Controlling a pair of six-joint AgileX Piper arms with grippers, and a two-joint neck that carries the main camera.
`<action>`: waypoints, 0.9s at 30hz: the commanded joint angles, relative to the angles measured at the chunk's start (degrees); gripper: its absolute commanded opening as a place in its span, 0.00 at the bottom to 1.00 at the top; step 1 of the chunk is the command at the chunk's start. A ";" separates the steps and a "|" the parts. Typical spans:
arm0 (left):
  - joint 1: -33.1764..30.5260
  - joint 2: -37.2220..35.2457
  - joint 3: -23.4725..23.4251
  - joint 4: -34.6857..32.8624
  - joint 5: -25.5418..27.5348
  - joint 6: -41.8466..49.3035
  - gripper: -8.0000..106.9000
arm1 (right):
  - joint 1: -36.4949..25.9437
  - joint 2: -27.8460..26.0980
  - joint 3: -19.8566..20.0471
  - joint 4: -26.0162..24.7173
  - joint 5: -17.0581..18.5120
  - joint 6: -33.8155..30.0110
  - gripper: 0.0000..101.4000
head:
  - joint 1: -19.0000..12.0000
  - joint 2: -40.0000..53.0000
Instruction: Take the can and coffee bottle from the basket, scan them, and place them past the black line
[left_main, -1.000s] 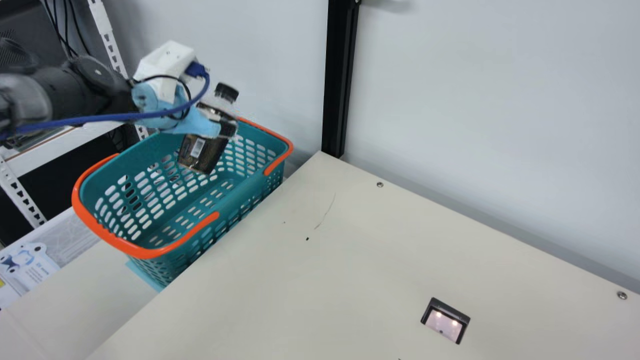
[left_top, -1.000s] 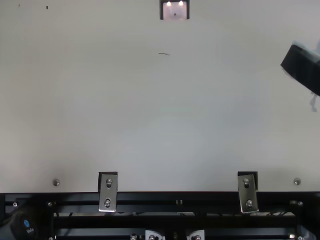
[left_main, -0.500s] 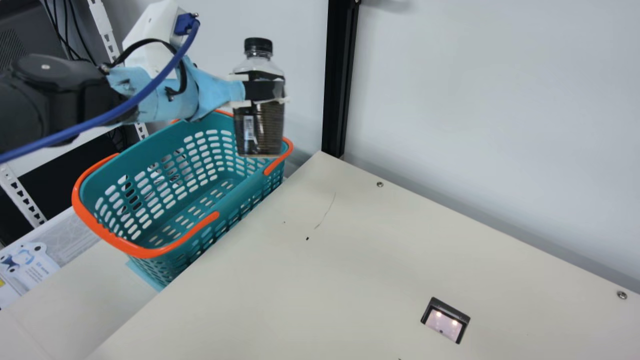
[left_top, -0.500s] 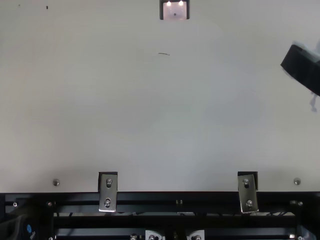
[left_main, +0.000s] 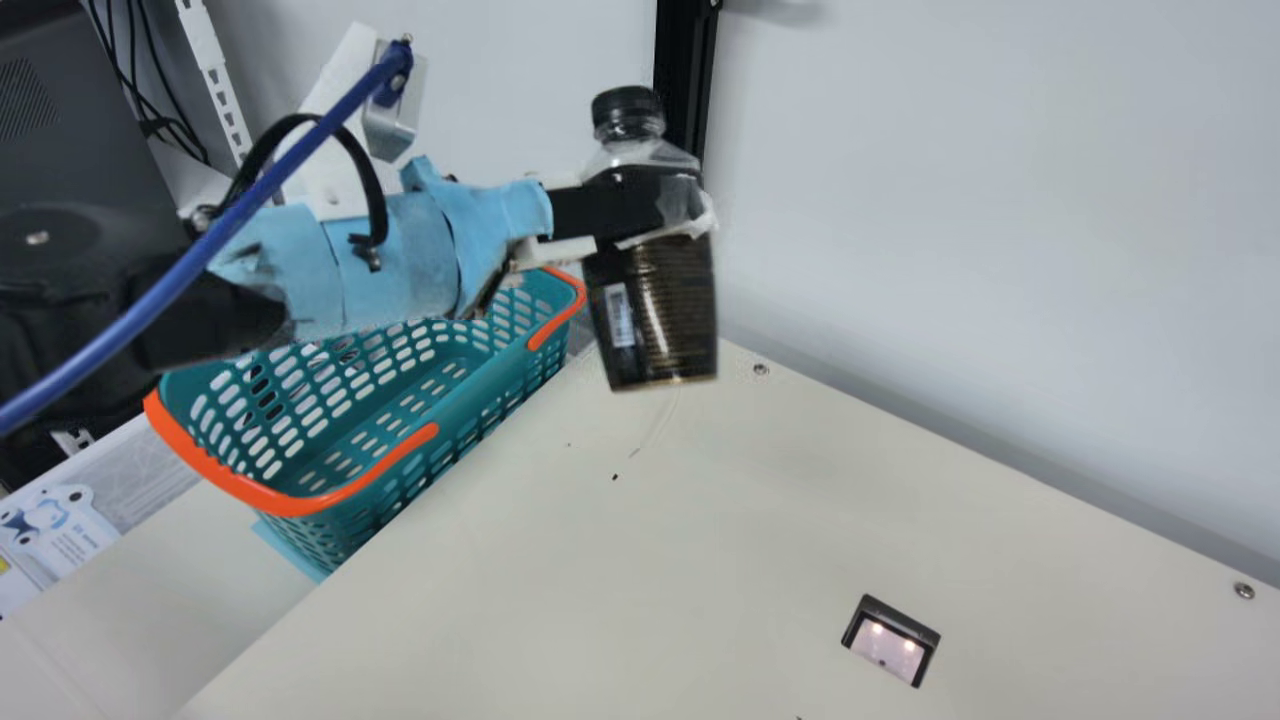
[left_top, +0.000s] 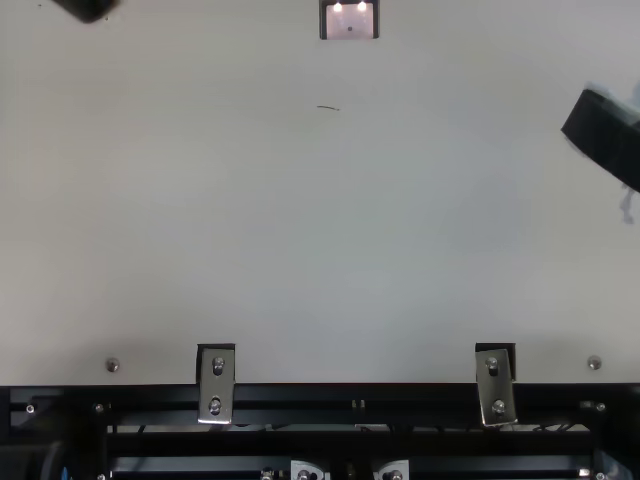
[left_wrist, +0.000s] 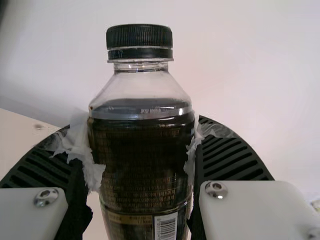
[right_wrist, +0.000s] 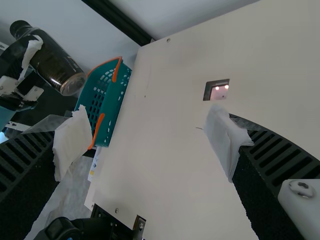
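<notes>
In the main view my left gripper (left_main: 640, 210) is shut on the dark coffee bottle (left_main: 655, 300), held nearly upright above the table's back corner. The left wrist view has the bottle (left_wrist: 140, 175) between both ribbed fingers of the left gripper (left_wrist: 145, 150), black cap up, with part of a barcode low on its label. Left of and below the bottle stands the teal basket (left_main: 480, 390), partly behind the arm. My right gripper (left_top: 605, 135) is at the top view's right edge; in the right wrist view the right gripper (right_wrist: 150, 142) is open with nothing between its fingers.
A lit scanner window (left_main: 890, 640) is set into the cream table (left_main: 700, 560). A black post (left_main: 683, 80) rises by the wall at the back corner. Metal brackets (left_top: 216, 385) sit on the table's edge in the top view.
My left gripper has carried the bottle up out of the basket and rightward, over the table; the bottle has gone from tilted to nearly upright. The right gripper has kept still.
</notes>
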 joint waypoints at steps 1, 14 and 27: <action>-4.31 -0.37 0.00 -0.54 -1.02 -2.00 0.16 | 0.00 0.00 0.00 0.00 0.00 0.00 1.00 | -0.90 -1.03; -19.05 -0.15 -1.68 -6.03 -7.56 -4.70 0.16 | 0.00 0.00 0.00 0.00 0.00 0.00 1.00 | 1.85 -20.18; -26.49 -0.30 -2.81 -12.01 -10.93 -2.06 0.16 | 0.00 0.00 0.00 0.00 0.00 0.00 1.00 | -1.07 -36.05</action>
